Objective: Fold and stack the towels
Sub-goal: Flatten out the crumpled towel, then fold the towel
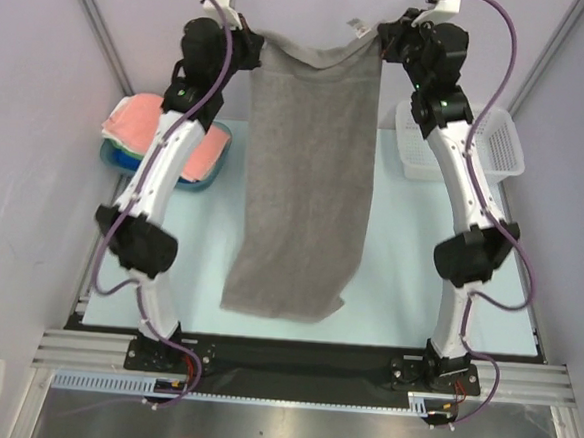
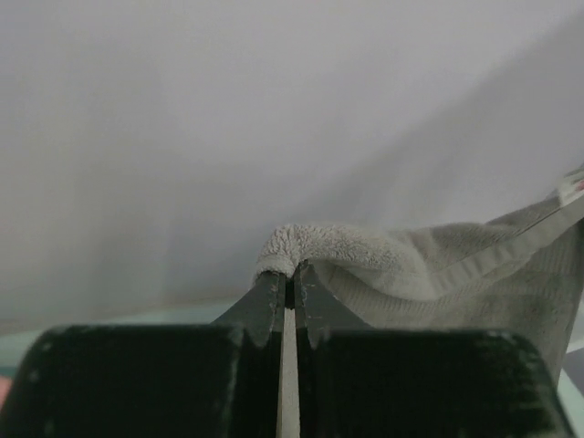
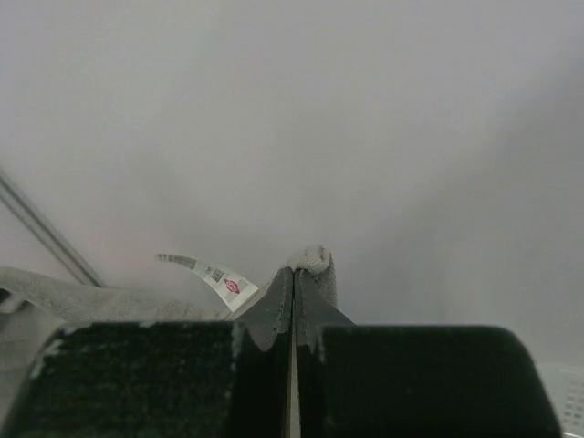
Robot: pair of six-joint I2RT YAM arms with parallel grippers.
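A grey towel (image 1: 305,180) hangs spread between both grippers, high over the table, its lower edge draped near the front. My left gripper (image 1: 256,48) is shut on its top left corner, which bulges over the fingertips (image 2: 274,281) as grey terry (image 2: 365,255). The right gripper (image 1: 381,37) pinches the top right corner (image 3: 315,260), with a white tag (image 3: 214,274) sticking out beside it. Other towels, salmon pink on top (image 1: 139,118), lie stacked in the blue tray at the left.
The blue tray (image 1: 204,181) sits at the table's left edge behind the left arm. A white perforated basket (image 1: 498,143) stands at the right behind the right arm. The pale table top (image 1: 398,277) runs beneath the hanging cloth.
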